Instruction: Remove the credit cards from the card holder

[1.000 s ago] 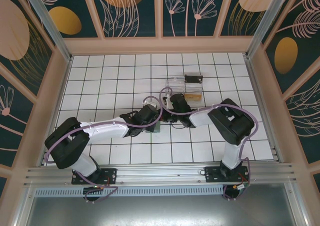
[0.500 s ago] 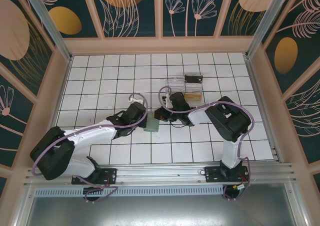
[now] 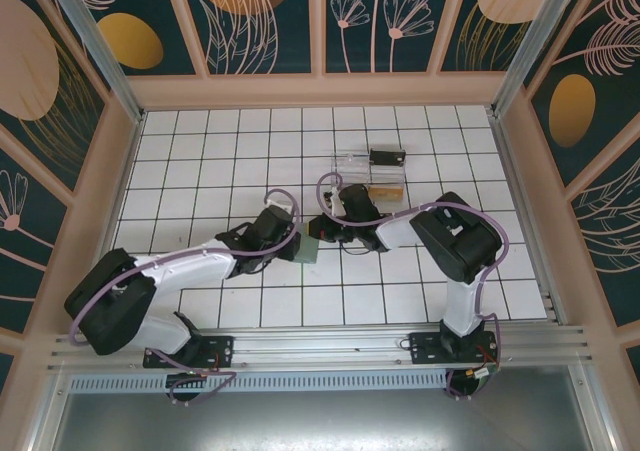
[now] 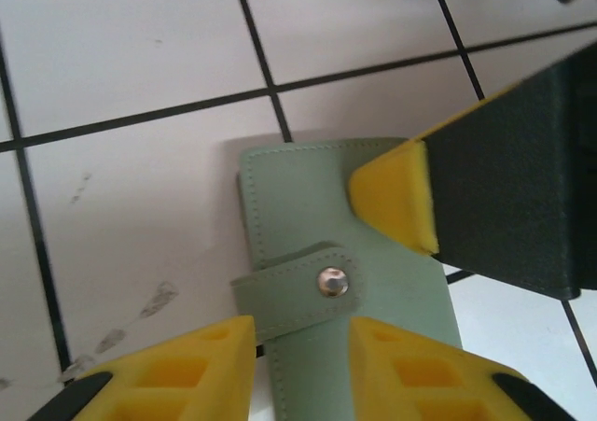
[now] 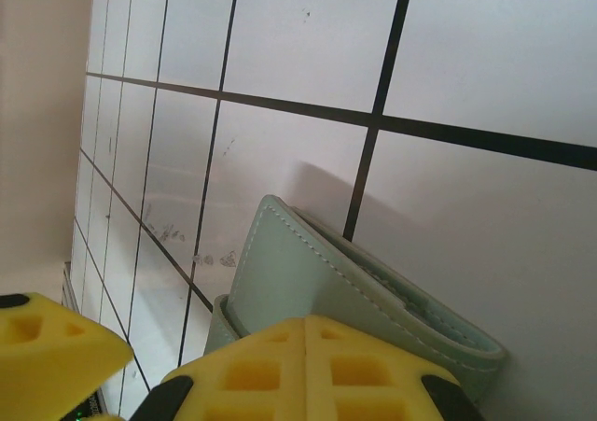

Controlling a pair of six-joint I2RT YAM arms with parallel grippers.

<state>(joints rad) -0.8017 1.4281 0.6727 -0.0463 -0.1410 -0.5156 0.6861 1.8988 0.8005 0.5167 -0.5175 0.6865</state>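
Note:
The card holder (image 3: 307, 251) lies flat on the white tiles, a grey-green wallet (image 4: 326, 225) with its strap snapped shut by a metal stud. No cards are visible. My left gripper (image 3: 288, 243) is open at the holder's near end, its yellow fingers (image 4: 187, 365) either side of the strap, the gap (image 4: 300, 365) over it. My right gripper (image 3: 322, 233) is shut, its yellow pads (image 5: 303, 365) pressed together with the tip (image 4: 396, 197) resting on the holder's far right corner. In the right wrist view the holder's stitched edge (image 5: 308, 272) rises just past the pads.
A clear plastic tray (image 3: 368, 171) stands two tiles beyond the holder, with a small black box (image 3: 386, 157) at its far right. Open white tiles stretch to the left and front. Both arms meet over the middle of the table.
My left arm pulled back to the left, uncovering the holder, then crept slightly towards it. The right gripper stayed at the holder's far corner.

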